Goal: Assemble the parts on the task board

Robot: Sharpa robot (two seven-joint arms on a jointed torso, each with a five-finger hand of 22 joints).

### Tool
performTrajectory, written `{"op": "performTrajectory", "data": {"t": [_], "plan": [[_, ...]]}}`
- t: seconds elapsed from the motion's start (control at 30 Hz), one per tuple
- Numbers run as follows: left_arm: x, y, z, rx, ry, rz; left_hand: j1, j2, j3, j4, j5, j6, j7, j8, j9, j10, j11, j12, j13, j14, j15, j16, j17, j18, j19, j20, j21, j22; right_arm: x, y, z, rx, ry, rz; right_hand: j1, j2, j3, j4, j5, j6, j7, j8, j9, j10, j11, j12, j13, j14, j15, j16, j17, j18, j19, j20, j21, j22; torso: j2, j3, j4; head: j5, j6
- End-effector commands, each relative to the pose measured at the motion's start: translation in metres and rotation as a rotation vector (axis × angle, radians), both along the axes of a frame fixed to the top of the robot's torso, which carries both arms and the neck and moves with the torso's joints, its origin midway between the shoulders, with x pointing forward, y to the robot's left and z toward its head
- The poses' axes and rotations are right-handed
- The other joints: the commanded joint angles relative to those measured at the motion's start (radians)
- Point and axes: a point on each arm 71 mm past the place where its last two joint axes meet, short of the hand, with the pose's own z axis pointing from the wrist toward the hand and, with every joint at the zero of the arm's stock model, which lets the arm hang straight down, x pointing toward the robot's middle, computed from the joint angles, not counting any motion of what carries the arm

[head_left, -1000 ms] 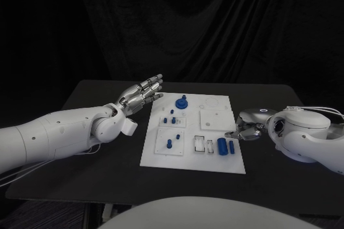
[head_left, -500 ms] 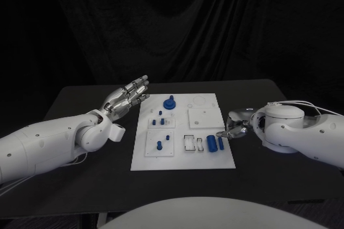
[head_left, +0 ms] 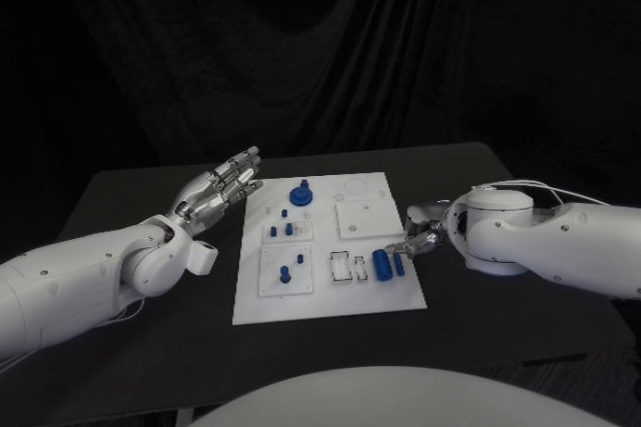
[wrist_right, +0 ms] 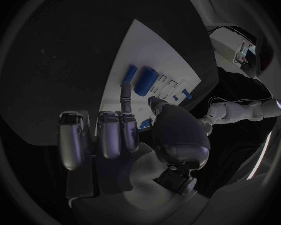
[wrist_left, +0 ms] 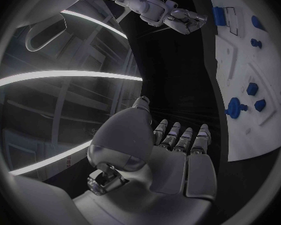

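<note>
Counter [head_left: 160, 353]: black; carries one white board [head_left: 387, 293] at its middle.

Board: small blue parts on it. A round knobbed part [head_left: 301, 195] near the far edge. A cluster of short pegs [head_left: 283, 230] in the left middle. Two upright pegs [head_left: 284, 273] in the near-left square. A thick cylinder [head_left: 381, 265] and a thin rod [head_left: 398, 264] lying side by side near the right edge, just beside two pale rectangular slots [head_left: 347, 266].

Left robot hand [head_left: 217, 186]: raised over the counter, off the board's far-left corner, apart from the board. Fingers straight and spread, palm open, holding nothing.

Right robot hand [head_left: 417, 232]: at the board's right edge, close to the rod and cylinder. From the right wrist, most fingers [wrist_right: 109, 135] are curled in, one stretched toward the cylinder [wrist_right: 145, 81]. Nothing seen in its grasp; whether a fingertip touches a part I cannot tell.
</note>
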Motion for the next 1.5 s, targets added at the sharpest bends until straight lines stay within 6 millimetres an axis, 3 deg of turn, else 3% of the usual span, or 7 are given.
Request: {"op": "performTrajectory", "data": {"t": [0.03,0.17,0.57,0.73,0.93,1.2,1.5], "plan": [[-0.001,0.000,0.002,-0.011,-0.036,-0.010,0.004,0.006,0.000,-0.001,0.000,-0.001,0.004,0.001,0.000,-0.005,0.003,-0.005,0.000,0.000,0.004,-0.002,0.000,0.016,0.001,-0.001,-0.002,-0.001,0.000,-0.001,-0.003,-0.006,0.030,-0.050,-0.027,0.008,-0.021,0.002,0.025,0.017,-0.003,-0.008,0.006,0.108,0.004,0.002,0.263,0.097,-0.001,-0.005,0.227,-0.007,0.107,-0.002,0.003,0.263,0.000,0.0006,0.0001,-0.008,0.000],[-0.002,-0.001,0.001,-0.010,-0.032,-0.013,0.008,0.013,0.003,-0.002,0.009,-0.002,0.005,0.001,0.000,-0.006,0.003,-0.006,0.000,0.001,0.011,-0.001,0.000,0.016,0.001,0.003,-0.001,0.000,0.001,0.002,-0.005,-0.002,0.045,-0.054,-0.091,0.034,-0.069,0.004,-0.043,0.030,-0.004,-0.023,0.018,0.108,0.002,0.002,0.263,0.097,-0.002,-0.006,0.223,-0.007,0.107,-0.003,0.003,0.263,0.002,0.0013,0.0017,-0.012,0.000],[-0.004,-0.003,0.000,-0.008,-0.013,-0.025,0.011,0.024,0.007,-0.002,0.018,-0.009,0.007,-0.002,-0.001,-0.009,0.005,-0.008,-0.001,0.002,0.021,-0.001,0.001,0.014,0.002,0.009,-0.001,0.000,0.004,0.011,-0.010,-0.049,0.039,-0.025,-0.147,0.058,-0.181,0.003,-0.050,0.043,-0.006,-0.040,0.047,0.108,0.000,0.002,0.263,0.096,-0.001,-0.008,0.218,-0.006,0.105,-0.001,-0.001,0.261,0.004,0.0002,0.0011,-0.001,0.000],[-0.005,-0.004,-0.001,-0.008,-0.004,-0.031,0.012,0.027,0.008,-0.002,0.020,-0.012,0.009,-0.003,-0.002,-0.010,0.006,-0.010,-0.001,0.002,0.025,0.000,0.001,0.014,0.002,0.011,0.000,0.000,0.004,0.015,-0.012,-0.101,0.016,0.013,-0.103,0.059,-0.215,0.000,-0.027,0.049,-0.009,-0.039,0.070,0.108,-0.001,0.002,0.263,0.095,-0.003,-0.008,0.216,-0.006,0.104,-0.003,-0.001,0.261,0.004,0.0005,0.0022,0.004,0.000],[-0.005,-0.004,-0.001,-0.007,0.002,-0.036,0.012,0.029,0.008,-0.002,0.021,-0.013,0.010,-0.003,-0.002,-0.011,0.008,-0.011,-0.001,0.003,0.029,0.000,0.001,0.013,0.003,0.014,0.001,0.000,0.003,0.019,-0.014,-0.133,-0.004,0.042,-0.023,0.071,-0.279,-0.002,0.038,0.047,-0.016,-0.015,0.160,0.108,-0.008,0.002,0.263,0.096,-0.007,-0.007,0.217,-0.007,0.106,-0.007,0.001,0.262,0.004,0.0001,0.0040,0.007,0.000],[-0.005,-0.005,-0.002,-0.007,0.006,-0.039,0.012,0.030,0.008,-0.002,0.021,-0.013,0.011,-0.004,-0.002,-0.011,0.008,-0.010,-0.001,0.003,0.032,0.001,0.001,0.013,0.003,0.016,0.001,0.001,0.003,0.024,-0.015,-0.138,-0.012,0.058,0.034,0.083,-0.313,-0.006,0.081,0.030,-0.017,-0.009,0.221,0.108,-0.009,0.002,0.263,0.095,-0.009,-0.008,0.214,-0.006,0.104,-0.008,-0.002,0.261,0.003,-0.0008,0.0025,0.011,0.000],[-0.005,-0.003,-0.002,-0.005,0.011,-0.040,0.012,0.031,0.008,-0.002,0.021,-0.014,0.011,-0.004,-0.002,-0.011,0.009,-0.011,-0.001,0.004,0.033,0.001,0.001,0.012,0.003,0.017,0.001,0.001,0.004,0.029,-0.016,-0.117,-0.027,0.064,0.071,0.090,-0.325,-0.011,0.107,0.026,-0.018,-0.008,0.248,0.108,-0.010,0.002,0.263,0.094,-0.010,-0.009,0.209,-0.005,0.103,-0.009,-0.004,0.260,0.003,-0.0008,0.0016,0.020,0.000]]}}
